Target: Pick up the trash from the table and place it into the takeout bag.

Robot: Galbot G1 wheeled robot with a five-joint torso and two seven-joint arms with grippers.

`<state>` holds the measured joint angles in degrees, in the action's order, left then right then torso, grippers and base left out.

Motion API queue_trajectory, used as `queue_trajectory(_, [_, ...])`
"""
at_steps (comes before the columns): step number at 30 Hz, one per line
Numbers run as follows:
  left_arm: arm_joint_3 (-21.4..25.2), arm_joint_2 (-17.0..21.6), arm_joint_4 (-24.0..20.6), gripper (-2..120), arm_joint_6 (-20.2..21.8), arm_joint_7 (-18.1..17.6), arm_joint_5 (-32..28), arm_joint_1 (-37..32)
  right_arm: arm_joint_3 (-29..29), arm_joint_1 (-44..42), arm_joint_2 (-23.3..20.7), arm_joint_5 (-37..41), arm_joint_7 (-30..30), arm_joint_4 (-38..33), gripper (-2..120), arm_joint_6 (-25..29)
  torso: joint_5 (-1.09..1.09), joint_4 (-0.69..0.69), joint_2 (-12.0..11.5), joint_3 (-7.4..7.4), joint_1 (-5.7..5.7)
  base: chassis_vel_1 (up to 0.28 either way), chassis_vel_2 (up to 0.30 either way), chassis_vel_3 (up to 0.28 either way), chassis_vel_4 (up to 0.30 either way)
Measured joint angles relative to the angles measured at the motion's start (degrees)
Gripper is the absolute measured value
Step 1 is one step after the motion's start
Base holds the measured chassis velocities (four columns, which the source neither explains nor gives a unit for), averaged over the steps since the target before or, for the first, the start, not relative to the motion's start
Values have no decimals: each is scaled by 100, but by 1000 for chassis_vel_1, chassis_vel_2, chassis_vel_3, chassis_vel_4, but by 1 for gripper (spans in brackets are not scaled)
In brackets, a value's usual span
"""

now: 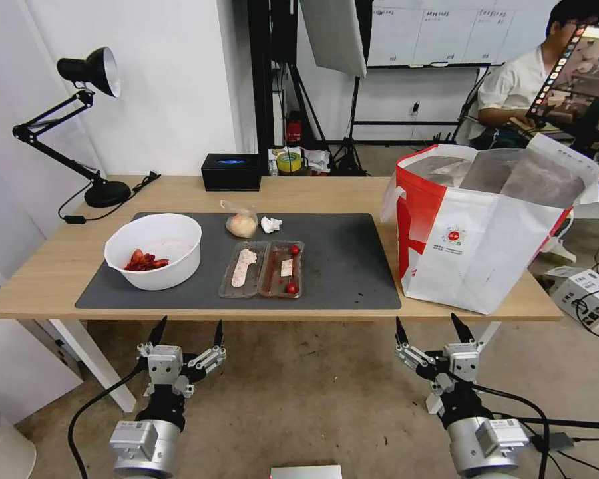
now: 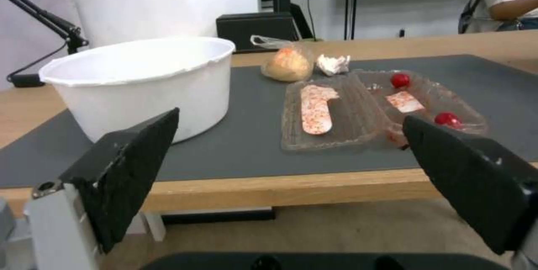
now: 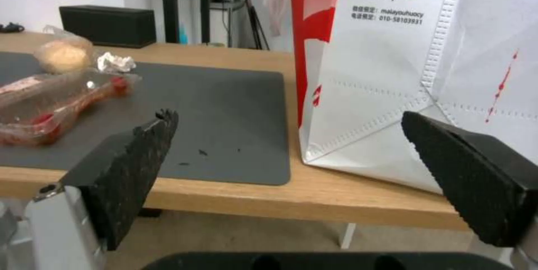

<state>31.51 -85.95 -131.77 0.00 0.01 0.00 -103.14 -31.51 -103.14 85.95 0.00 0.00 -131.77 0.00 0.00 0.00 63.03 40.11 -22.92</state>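
Tabletop point(image 1: 180, 193): long light-wood surface on white legs, carrying a dark grey mat point(image 1: 343, 259) that holds all the trash; the far right end is covered by the bag.
Takeout bag point(image 1: 486, 246): big white bag with red side panels and a round red logo, standing upright on the right end of the tabletop, just off the mat's edge. Its mouth gapes to show silvery lining; the bottom of the inside is hidden. The right wrist view reads printed text under the logo that the head view blurs.
Bowl point(image 1: 154, 249): white, on the mat's left part, with red scraps lying against its near-left wall. The left wrist view sees the upper part of its inner far wall and its outer near wall, the scraps hidden behind it.
Tray point(image 1: 263, 268): clear hinged plastic, lying open flat mid-mat, right of the bowl and apart from it. Two red tomatoes point(image 1: 291, 288) sit in its right half; pale labels show in both halves.
Small bag point(image 1: 241, 221): clear plastic around a beige lump, just behind the tray.
Tissue point(image 1: 270, 223): crumpled white, just right of the small bag.
Tissue box point(image 1: 231, 171): black, at the tabletop's back edge.
Lamp point(image 1: 80, 126): black, jointed, at the back left corner.
Left gripper point(image 1: 187, 331): below the tabletop's front edge, facing bowl and tray, jaws spread wide, grasping nothing.
Right gripper point(image 1: 433, 330): below the front edge by the bag, jaws spread wide, grasping nothing.
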Motion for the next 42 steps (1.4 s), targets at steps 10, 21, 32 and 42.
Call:
queue_trajectory(10, [0, 0, 0, 100, 0, 0, 0, 0, 0, 0, 0, 0, 0, 0, 100, 0, 0, 0, 0, 0, 0, 0, 0, 0, 0])
queue_trajectory(21, [1, 4, -1, 100, 11, -3, -16, 2, 0, 1, -4, 4, 0, 0, 100, -2, 0, 0, 0, 0, 0, 0, 0, 0, 0])
queue_trajectory(32, [163, 348, -318, 100, 950, -522, -1033, 263, -226, 218, -859, 802, 159, -146, 100, -530, 2, 0, -1, 0, -1, 0, 0, 0, 0])
queue_trajectory(42, [374, 795, -753, 100, 2149, -1193, -2377, 614, -604, 605, -2089, 2128, 448, -409, 100, -1409, 1, 0, 0, 1, 0, 0, 0, 0, 0])
